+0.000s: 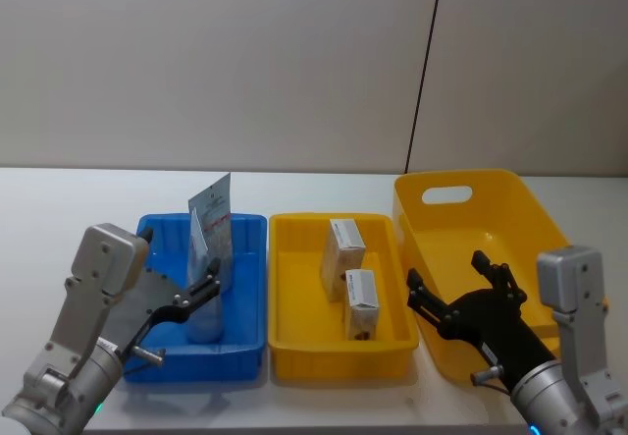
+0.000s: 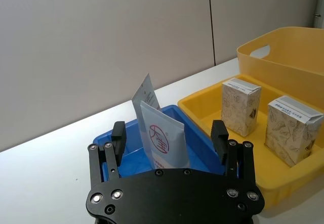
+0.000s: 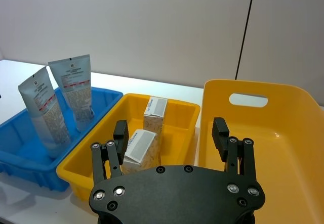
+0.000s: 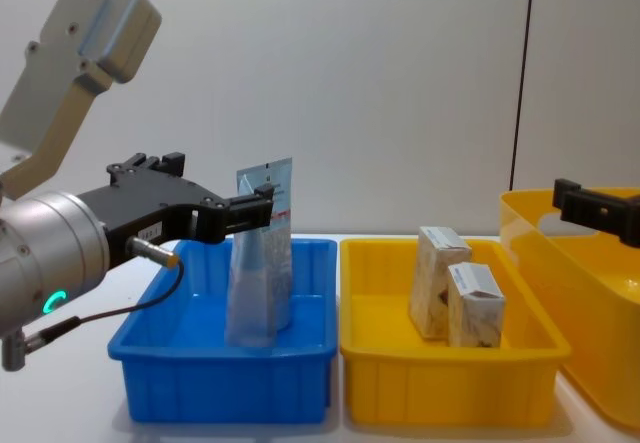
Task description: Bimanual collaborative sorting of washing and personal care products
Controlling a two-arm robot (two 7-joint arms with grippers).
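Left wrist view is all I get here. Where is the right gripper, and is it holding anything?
Observer: The right gripper hangs open and empty over the left edge of the large yellow bin.
Operator: The left gripper hides how the tubes stand.
Observer: Both stand crimped end up inside the blue tray, leaning slightly.
Operator: How high is that gripper?
Observer: In the chest view its fingers are level with the tubes' upper halves, above the tray's rim.

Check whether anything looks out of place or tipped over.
Nothing stands out. Both tubes stand in the blue tray, both cartons in the yellow tray. Left gripper open at the tubes; right gripper open at the yellow bin.
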